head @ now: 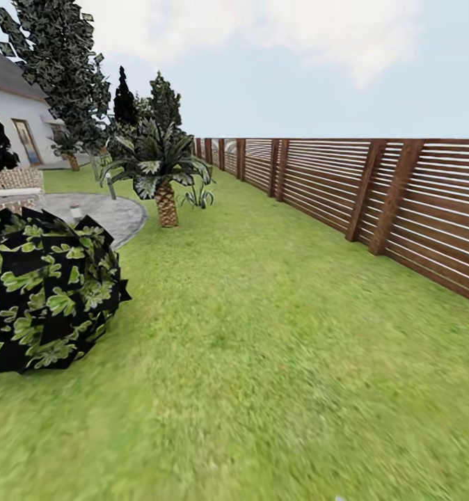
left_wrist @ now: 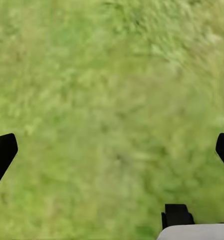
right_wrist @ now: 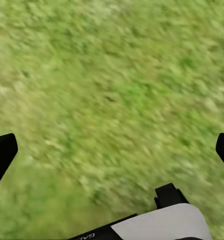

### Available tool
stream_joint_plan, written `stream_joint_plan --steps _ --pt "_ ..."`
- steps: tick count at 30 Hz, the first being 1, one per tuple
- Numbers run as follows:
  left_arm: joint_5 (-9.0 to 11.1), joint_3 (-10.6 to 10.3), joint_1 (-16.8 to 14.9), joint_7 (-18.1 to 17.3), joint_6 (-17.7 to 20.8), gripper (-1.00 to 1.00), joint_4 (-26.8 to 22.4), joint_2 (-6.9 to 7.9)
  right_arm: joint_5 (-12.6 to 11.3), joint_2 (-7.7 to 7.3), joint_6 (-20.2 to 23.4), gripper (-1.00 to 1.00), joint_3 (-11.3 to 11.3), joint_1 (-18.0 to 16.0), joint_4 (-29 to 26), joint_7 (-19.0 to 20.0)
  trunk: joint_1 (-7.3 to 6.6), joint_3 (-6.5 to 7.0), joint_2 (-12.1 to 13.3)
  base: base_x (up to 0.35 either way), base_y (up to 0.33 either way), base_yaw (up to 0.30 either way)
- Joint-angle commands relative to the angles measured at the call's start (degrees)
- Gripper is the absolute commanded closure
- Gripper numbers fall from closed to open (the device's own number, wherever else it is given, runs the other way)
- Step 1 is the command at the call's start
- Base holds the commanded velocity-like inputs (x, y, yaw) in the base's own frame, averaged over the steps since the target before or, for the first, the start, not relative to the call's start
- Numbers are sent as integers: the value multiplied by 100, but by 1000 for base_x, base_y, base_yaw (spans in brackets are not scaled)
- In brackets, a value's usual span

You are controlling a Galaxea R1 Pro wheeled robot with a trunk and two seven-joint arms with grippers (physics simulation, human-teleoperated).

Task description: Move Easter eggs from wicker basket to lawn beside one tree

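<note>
Out on the lawn point(head: 262, 362), and starting at the far left of the head view: a white house point(head: 15, 115) with a door, and in front of it a tall tree point(head: 57, 69) with dark speckled foliage. Below that, close in, sits a big dark shrub point(head: 43, 292) with pale green leaves, right on the grass. Behind it, a grey paved patch point(head: 106, 212) curves round with a small post on it. Moving along, a short palm point(head: 161, 170) with a scaly brown trunk stands at the paving's edge, darker conifers behind it. Then open grass runs away up the middle, and on the right the brown slatted fence point(head: 374, 195) stretches back into the distance under a pale, cloudy sky.

Down at the wrists: the left gripper point(left_wrist: 112, 155) hangs over bare grass, black fingertips at opposite edges of the picture, jaws spread wide, nothing between them. The right gripper point(right_wrist: 112, 155) is the same story, jaws wide apart over blurred grass, holding nothing.
</note>
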Motion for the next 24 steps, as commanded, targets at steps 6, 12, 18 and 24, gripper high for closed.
stream_joint_plan --steps 6,12,18,24 --pt "-19 -47 -3 52 -36 -100 6 2 -60 2 -15 -100 18 -4 -1 -17 4 35 -3 332 0 -189" --pt "-19 -47 -3 52 -38 -100 6 2 -55 2 -15 -100 20 -4 -1 -17 4 74 -3 332 0 -174" --pt "-18 -47 -3 52 -38 -100 6 2 -45 2 -15 -100 20 -4 -1 -17 4 106 -3 332 0 -139" --pt "-18 -47 -3 52 -38 -100 6 2 -44 2 -15 -100 20 -4 -1 -17 4 113 -3 332 0 -28"
